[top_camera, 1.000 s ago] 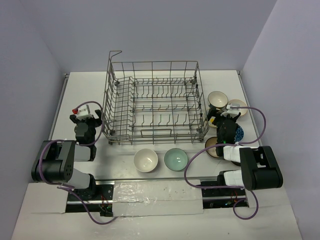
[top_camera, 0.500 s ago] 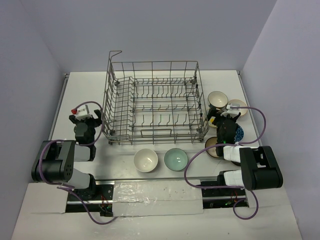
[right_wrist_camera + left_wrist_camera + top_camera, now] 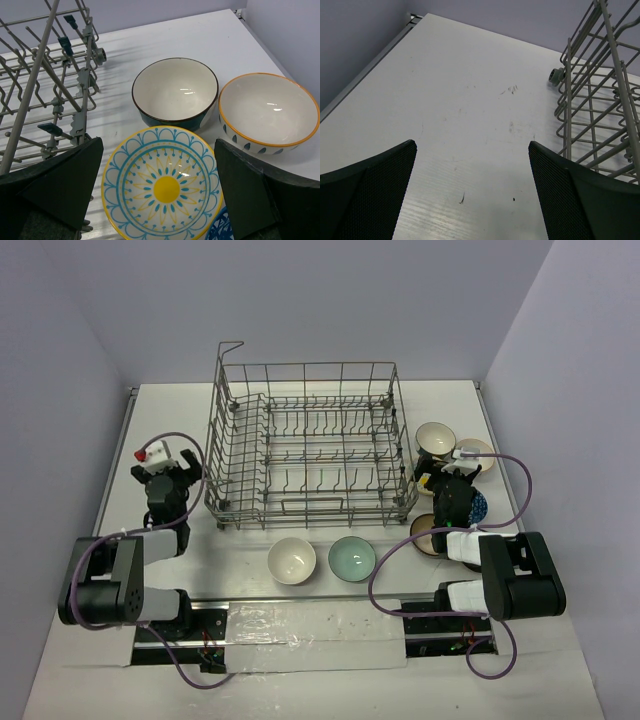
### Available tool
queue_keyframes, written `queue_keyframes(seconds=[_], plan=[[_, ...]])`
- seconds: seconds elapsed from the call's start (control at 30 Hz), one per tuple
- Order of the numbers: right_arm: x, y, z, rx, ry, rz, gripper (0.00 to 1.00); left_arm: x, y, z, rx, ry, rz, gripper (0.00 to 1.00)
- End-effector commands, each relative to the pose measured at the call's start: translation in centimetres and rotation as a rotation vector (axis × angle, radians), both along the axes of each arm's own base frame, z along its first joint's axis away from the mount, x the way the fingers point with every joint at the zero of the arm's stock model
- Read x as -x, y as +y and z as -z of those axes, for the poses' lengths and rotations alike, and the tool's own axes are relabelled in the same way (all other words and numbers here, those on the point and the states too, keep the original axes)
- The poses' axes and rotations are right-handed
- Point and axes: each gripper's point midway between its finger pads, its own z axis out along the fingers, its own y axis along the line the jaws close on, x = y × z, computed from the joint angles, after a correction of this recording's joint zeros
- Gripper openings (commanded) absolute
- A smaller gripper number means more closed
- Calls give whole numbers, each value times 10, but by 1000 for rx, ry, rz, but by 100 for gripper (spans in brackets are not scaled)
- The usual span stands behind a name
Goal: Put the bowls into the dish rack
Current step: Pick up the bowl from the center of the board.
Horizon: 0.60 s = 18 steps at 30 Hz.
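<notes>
Plainly: dish rack [image 3: 310,445] upright, long axis left-right; bowls [image 3: 292,560] mouth-up.

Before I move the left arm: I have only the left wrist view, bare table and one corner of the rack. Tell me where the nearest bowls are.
Observer: Two sit side by side just in front of the dish rack: a white bowl and, to its right, a pale green bowl.
Operator: Report what the right arm has under it.
Observer: The right gripper hangs open above a blue-and-yellow patterned bowl; a dark-rimmed bowl and an orange-rimmed bowl stand beyond it.
Operator: Say whether the rack is loaded.
Observer: In the top view the dish rack holds no bowls.
</notes>
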Motion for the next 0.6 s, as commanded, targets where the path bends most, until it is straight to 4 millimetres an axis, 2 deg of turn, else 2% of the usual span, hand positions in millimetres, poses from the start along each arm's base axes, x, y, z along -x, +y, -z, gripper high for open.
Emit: queue_keyframes(seconds=[0.0, 0.13, 0.17, 0.3, 0.43, 0.5, 0.57], plan=[[-4, 9, -19, -7, -71, -32, 100, -1, 8, -21, 14, -24, -53, 99], [-4, 11, -20, -2, -69, -41, 100, 5, 14, -33, 30, -62, -88, 99], [-4, 11, -20, -5, -71, -40, 100, 6, 16, -27, 20, -31, -94, 99], [-4, 11, -21, -7, -65, -43, 100, 10, 25, -38, 14, -47, -146, 99], [-7, 12, -23, -5, -57, -46, 100, 19, 30, -66, 10, -120, -175, 99], [-6, 10, -24, -11, -60, -34, 100, 17, 30, -81, 13, -142, -178, 99], [-7, 9, -26, -12, -59, -26, 100, 18, 30, -88, 33, -143, -182, 99]])
